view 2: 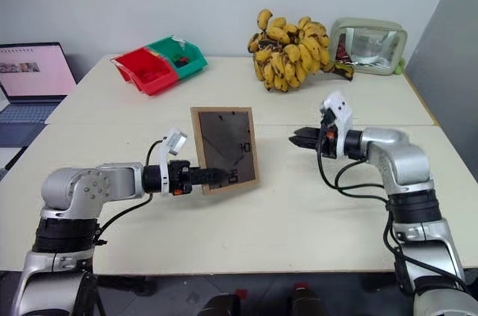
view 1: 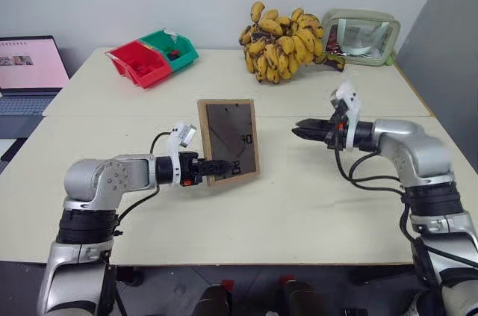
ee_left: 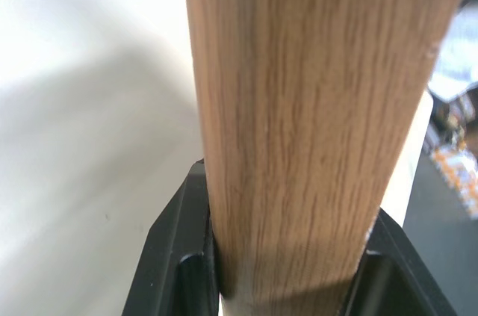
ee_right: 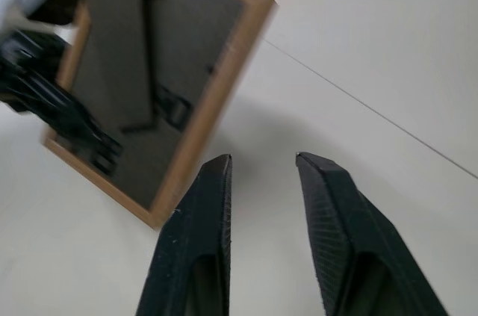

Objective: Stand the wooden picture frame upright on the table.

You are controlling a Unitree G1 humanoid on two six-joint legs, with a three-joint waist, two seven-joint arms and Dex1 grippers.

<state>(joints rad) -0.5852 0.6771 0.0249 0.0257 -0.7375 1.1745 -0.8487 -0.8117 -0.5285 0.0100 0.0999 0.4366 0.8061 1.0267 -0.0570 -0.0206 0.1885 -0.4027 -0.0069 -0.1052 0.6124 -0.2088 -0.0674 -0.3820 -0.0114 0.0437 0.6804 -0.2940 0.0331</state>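
Note:
The wooden picture frame [view 1: 228,137] stands nearly upright near the middle of the table [view 1: 299,211], leaning a little, its dark grey back panel and fold-out stand [ee_right: 123,54] facing me. My left gripper [view 1: 224,169] is shut on the frame's left border, and the light wood edge [ee_left: 314,107] sits between its black fingers [ee_left: 175,264]. Whether the frame's bottom edge touches the tabletop I cannot tell. My right gripper [view 1: 299,131] hovers to the frame's right, apart from it, open with nothing between its fingertips [ee_right: 216,174].
At the back of the table lie a bunch of bananas [view 1: 280,41], a green-rimmed clear pouch [view 1: 362,36], and a red bin [view 1: 140,63] joined to a green bin [view 1: 178,47]. A laptop [view 1: 26,69] sits off the left side. A seam [view 1: 373,116] crosses the tabletop.

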